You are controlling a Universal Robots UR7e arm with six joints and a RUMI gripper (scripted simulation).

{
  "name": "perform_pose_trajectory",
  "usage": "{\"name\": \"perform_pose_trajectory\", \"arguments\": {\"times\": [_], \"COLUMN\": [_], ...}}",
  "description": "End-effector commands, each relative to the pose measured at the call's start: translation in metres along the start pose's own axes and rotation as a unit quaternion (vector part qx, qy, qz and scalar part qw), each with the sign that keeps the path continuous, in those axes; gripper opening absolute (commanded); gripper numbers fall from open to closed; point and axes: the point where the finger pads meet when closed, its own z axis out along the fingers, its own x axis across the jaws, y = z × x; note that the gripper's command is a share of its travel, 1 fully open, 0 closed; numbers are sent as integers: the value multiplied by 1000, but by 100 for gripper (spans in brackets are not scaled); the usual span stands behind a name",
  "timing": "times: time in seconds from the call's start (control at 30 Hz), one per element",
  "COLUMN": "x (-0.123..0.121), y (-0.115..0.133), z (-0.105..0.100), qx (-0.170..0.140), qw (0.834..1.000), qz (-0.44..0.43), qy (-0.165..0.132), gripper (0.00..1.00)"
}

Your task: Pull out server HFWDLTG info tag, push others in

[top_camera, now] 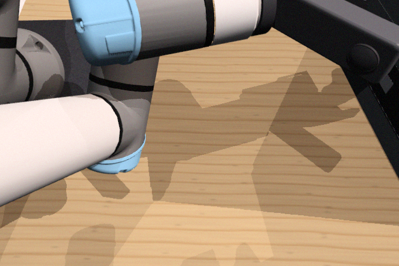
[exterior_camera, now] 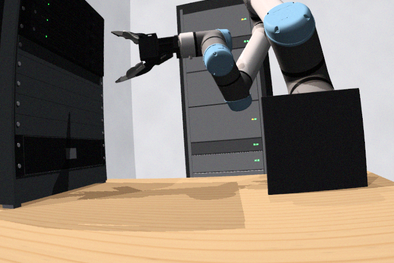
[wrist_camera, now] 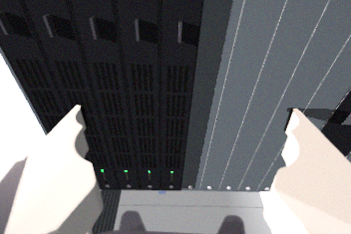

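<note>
The dark server rack (exterior_camera: pixel 51 87) stands at the left of the wooden table in the exterior view. Its upper part holds several black vented servers with green lights (wrist_camera: pixel 135 86); grey blank panels (wrist_camera: pixel 259 71) lie below them. Small pale tag slots (wrist_camera: pixel 145 31) show along the servers' fronts in the wrist view. I cannot read any service tag. My gripper (exterior_camera: pixel 122 56) is open and empty. It hangs in the air a short way in front of the rack's upper half and points at it. Its two pale fingers frame the wrist view (wrist_camera: pixel 184 160).
A black box (exterior_camera: pixel 313 140) holds the arm's base at the right of the table. A second grey rack (exterior_camera: pixel 222 94) stands behind the table. The arm's elbow and forearm (top_camera: pixel 144 14) fill the top view, with the rack's edge (top_camera: pixel 383 101) at right.
</note>
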Motion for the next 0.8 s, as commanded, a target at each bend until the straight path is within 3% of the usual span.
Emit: {"name": "perform_pose_trajectory", "arguments": {"times": [0.0, 0.77], "x": [1, 2], "y": [-6, -21], "z": [-6, -21], "qx": [14, 45], "qw": [1000, 999], "qz": [8, 23], "qy": [-6, -20], "gripper": [100, 100]}}
